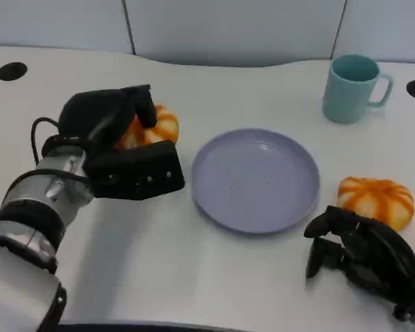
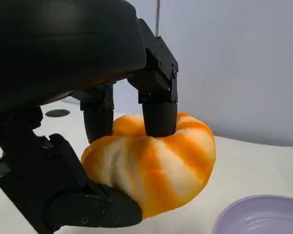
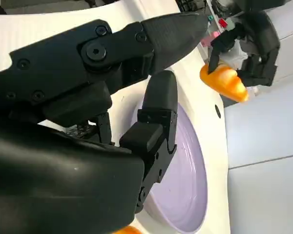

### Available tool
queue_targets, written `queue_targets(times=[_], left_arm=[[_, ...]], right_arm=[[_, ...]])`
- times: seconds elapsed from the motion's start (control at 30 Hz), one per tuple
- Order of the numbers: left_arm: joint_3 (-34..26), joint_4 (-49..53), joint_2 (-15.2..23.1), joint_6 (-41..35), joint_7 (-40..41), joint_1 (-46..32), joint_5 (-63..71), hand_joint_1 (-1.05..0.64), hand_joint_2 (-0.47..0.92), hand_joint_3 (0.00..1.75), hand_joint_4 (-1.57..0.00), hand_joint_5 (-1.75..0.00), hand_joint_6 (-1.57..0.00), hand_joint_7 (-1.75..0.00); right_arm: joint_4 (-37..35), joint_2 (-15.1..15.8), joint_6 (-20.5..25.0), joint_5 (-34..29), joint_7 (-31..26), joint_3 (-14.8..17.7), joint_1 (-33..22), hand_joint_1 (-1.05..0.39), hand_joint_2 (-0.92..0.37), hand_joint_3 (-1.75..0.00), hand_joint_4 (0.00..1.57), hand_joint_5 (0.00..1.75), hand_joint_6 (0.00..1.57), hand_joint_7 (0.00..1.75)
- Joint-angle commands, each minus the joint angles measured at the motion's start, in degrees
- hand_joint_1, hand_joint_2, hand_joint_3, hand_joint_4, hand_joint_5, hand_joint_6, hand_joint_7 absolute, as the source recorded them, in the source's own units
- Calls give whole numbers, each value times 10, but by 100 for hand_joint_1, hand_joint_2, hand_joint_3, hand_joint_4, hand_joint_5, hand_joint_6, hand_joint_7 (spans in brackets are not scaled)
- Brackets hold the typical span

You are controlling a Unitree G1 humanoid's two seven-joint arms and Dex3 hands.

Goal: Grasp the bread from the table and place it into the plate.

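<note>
Left robot hand (image 1: 121, 149) pinches the bread (image 2: 154, 161) just left of the plate (image 1: 256, 181), right robot hand (image 1: 363, 259) nearly closed and idle; soft bun may squash or slip out sideways and drop onto the bench (image 1: 249, 93).

The right black many-fingered hand (image 3: 136, 92) is reaching across the white table (image 3: 63, 29) with its fingers (image 3: 158, 117) nearly closed and nothing between them; beyond them the round lavender plate (image 3: 188, 195) is lying flat on the table; past the plate, the left black hand (image 3: 249, 44) is gripping the orange-and-white striped bread roll (image 3: 223, 82) from the side, its fingers curling around the roll.
</note>
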State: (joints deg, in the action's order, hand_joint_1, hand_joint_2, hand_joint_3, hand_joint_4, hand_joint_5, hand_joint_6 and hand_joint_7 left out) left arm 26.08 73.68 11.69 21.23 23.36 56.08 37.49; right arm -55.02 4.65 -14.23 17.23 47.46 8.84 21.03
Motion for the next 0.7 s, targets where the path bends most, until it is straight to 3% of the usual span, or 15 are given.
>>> queue_targets(times=[0.03, 0.4, 0.5, 0.7], left_arm=[[7, -7, -5, 10, 3, 24, 6, -17, 51, 78, -88, -175, -70, -175], [37, -3, -37, 37, 11, 44, 31, -26, 57, 78, -92, -175, -72, -175], [51, 0, -51, 40, 16, 44, 43, -26, 50, 94, -95, -175, -74, -175], [67, 3, -72, 37, 19, 48, 55, -26, 50, 92, -98, -175, -75, -175]], right_arm=[[-3, 1, 26, -11, -9, -6, -22, -51, -92, -12, 59, 159, 72, 106], [-7, 2, 40, -10, -10, -4, -13, -52, -92, -10, 58, 163, 73, 107], [-20, 2, 29, -12, -7, -4, -7, -51, -92, -11, 59, 161, 72, 107], [-42, 2, 15, -16, -10, -2, -1, -52, -92, -9, 61, 164, 73, 107]])
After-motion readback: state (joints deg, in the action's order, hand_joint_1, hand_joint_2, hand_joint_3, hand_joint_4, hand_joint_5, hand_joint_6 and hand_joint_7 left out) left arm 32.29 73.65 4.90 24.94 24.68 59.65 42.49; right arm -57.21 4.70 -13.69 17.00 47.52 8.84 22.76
